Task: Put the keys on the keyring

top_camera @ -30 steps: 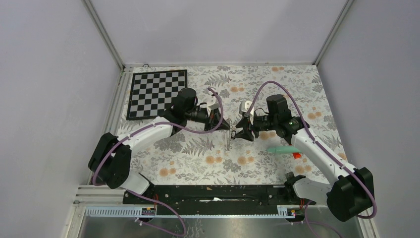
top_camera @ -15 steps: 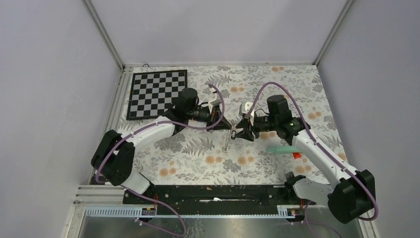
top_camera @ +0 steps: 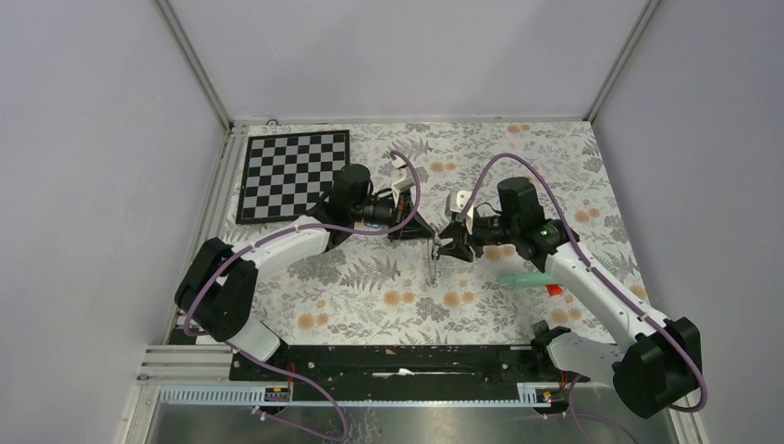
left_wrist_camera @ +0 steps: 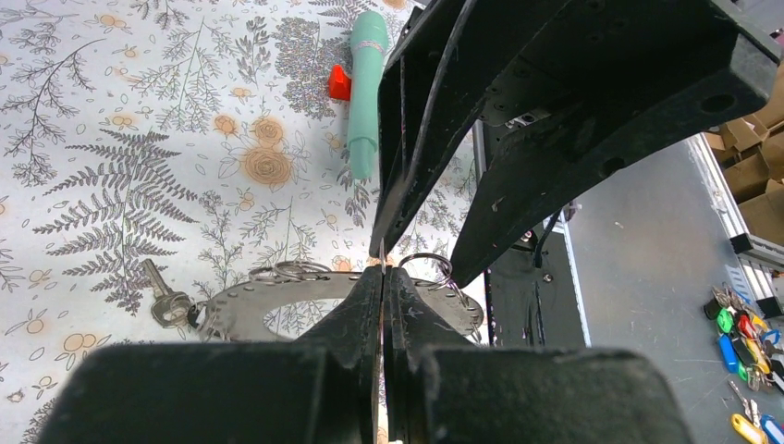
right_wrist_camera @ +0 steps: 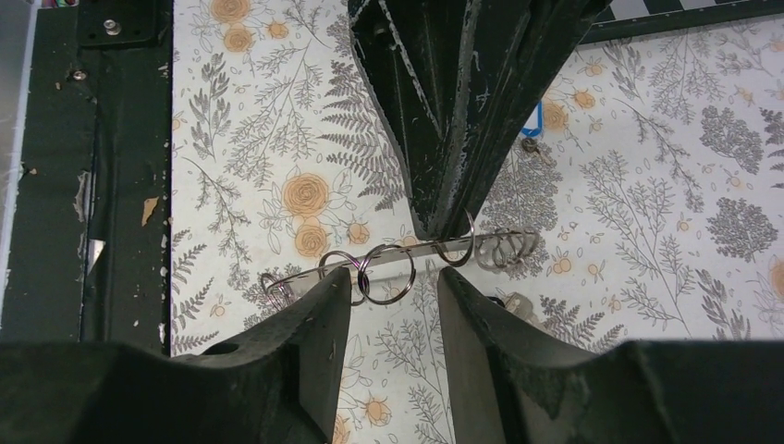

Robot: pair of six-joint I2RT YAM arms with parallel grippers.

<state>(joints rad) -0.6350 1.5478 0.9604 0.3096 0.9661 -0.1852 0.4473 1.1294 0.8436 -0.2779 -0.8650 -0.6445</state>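
Observation:
The keyring is a flat grey hoop with small split rings, held on edge above the table's middle. My left gripper is shut on its rim; in the left wrist view the closed fingertips pinch the hoop. A silver key hangs at the hoop's left end. My right gripper faces it, open, its jaws on either side of a split ring on the hoop without gripping it. A blue tag lies on the table behind the left fingers. A key shows below the hoop.
A chequered board lies at the back left. A teal stick with a red piece lies at the right, under the right arm. Several coloured key tags lie off the table's edge.
The left gripper has shifted slightly to the right with the keyring, and the hanging hoop has swung a little. The right gripper has stayed open in about the same place.

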